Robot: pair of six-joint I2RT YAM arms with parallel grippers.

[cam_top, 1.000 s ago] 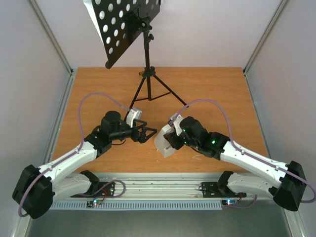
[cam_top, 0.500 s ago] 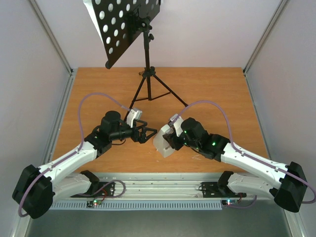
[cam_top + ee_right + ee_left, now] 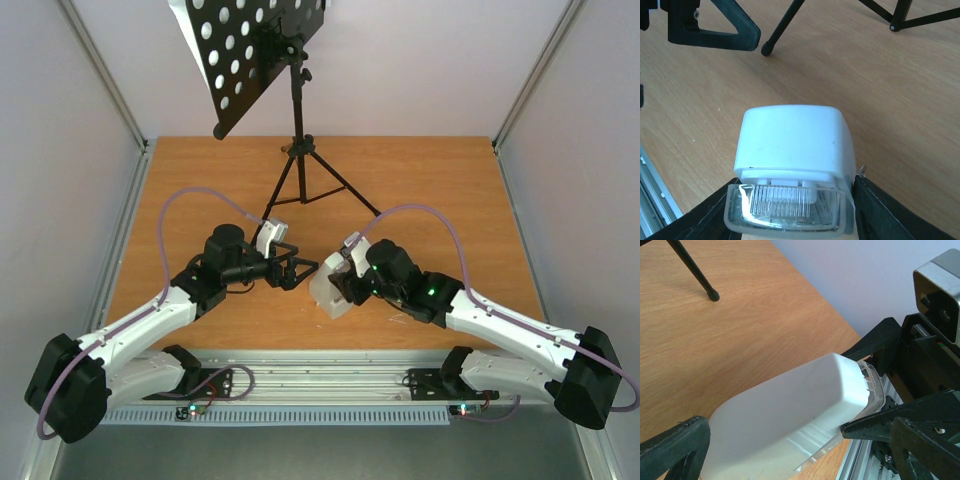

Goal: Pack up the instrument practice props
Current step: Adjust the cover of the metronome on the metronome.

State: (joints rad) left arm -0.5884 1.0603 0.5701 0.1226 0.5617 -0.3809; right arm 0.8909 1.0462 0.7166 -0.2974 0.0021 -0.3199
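The black tripod music stand (image 3: 298,150) stands at the back of the table, its round-holed desk (image 3: 255,50) tilted. A white sheet edge (image 3: 186,30) shows behind the desk. My right gripper (image 3: 340,282) is shut on the white metronome (image 3: 327,290), tipped, with its clear front cover (image 3: 790,212) towards the right wrist camera; the fingers (image 3: 880,210) press both its sides (image 3: 792,145). My left gripper (image 3: 300,268) is open just left of it. In the left wrist view the metronome (image 3: 785,415) lies close before the open gripper (image 3: 797,440).
A tripod foot (image 3: 713,296) rests on the wooden table (image 3: 430,190) beyond the left gripper, also in the right wrist view (image 3: 766,50). Grey walls close both sides. A metal rail (image 3: 330,380) runs along the near edge.
My right arm has edged a little to the left with the metronome, closer to the left gripper. The left arm has barely moved.
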